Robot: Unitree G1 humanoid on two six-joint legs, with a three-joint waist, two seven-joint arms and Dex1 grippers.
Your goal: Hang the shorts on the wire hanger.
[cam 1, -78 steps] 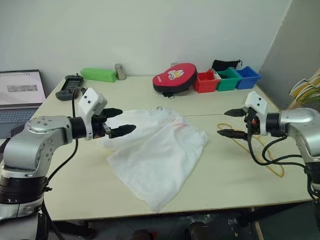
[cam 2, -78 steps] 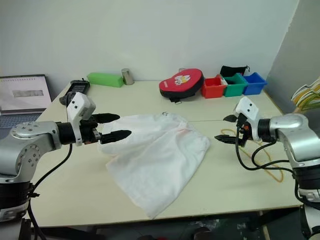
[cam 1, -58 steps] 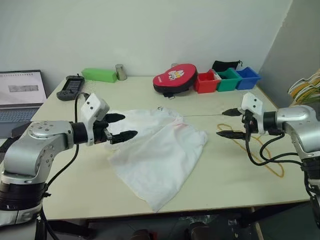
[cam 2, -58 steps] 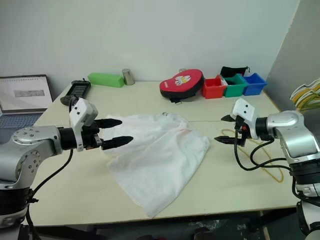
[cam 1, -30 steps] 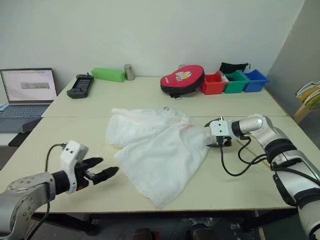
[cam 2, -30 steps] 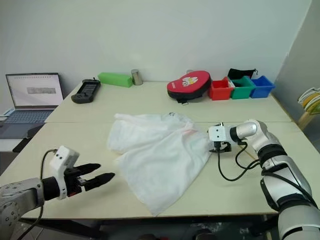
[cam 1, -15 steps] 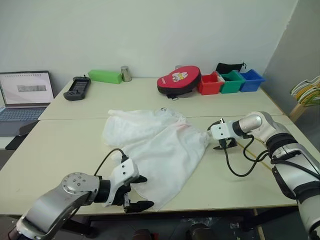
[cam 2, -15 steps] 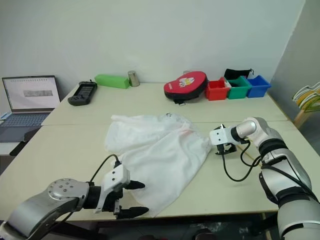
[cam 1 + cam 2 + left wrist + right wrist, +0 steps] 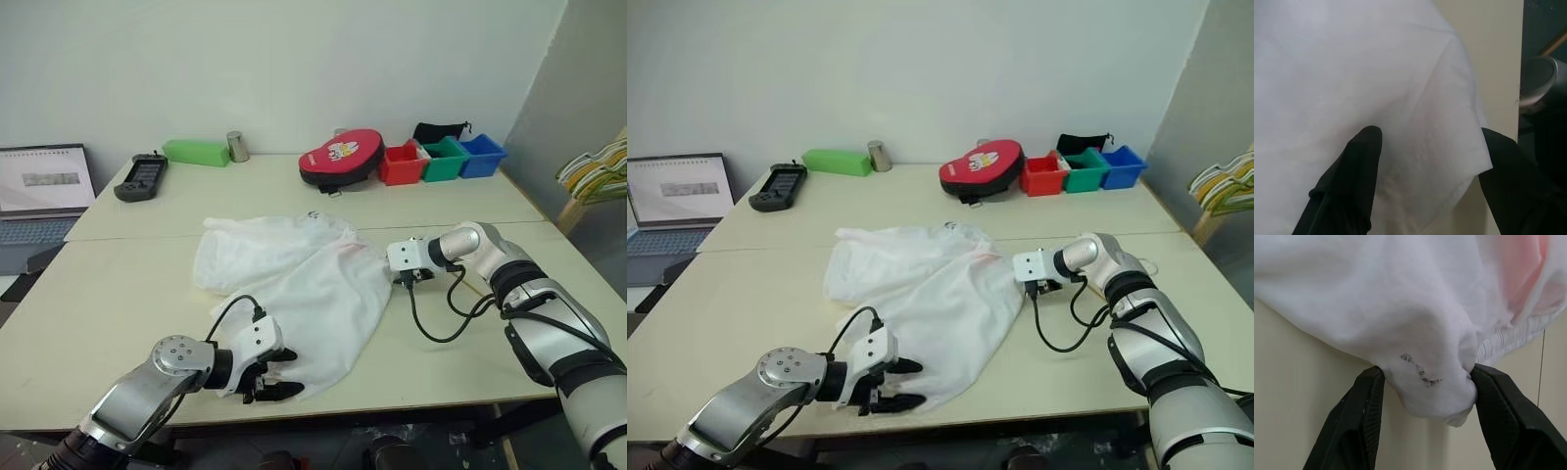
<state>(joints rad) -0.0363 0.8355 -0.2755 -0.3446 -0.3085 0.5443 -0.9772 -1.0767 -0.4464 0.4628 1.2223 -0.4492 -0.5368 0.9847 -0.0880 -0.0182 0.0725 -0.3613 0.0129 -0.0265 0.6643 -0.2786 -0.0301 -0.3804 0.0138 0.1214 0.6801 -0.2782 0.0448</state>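
Note:
The white shorts (image 9: 294, 274) lie crumpled across the middle of the table (image 9: 127, 284), with a faint pink mark near their right edge. My left gripper (image 9: 286, 374) is at their near corner by the table's front edge. It is open, its fingers (image 9: 1364, 161) standing apart with the flat corner of cloth (image 9: 1415, 98) between them. My right gripper (image 9: 400, 281) is at the shorts' right edge, closing on a bunched fold of fabric (image 9: 1425, 357) that bulges between both fingers. The wire hanger is hidden behind my right forearm.
Along the back stand a laptop (image 9: 39, 191), a black controller (image 9: 140, 176), a green box (image 9: 194, 152), a metal can (image 9: 235, 146), a red case (image 9: 343, 155) and red, green and blue bins (image 9: 443, 157). Striped hangers (image 9: 593, 166) hang off the table's right.
The camera has shifted. My left gripper came in to the shorts' near corner and its fingers narrowed. My right gripper moved left onto the shorts' edge and began closing on the fabric.

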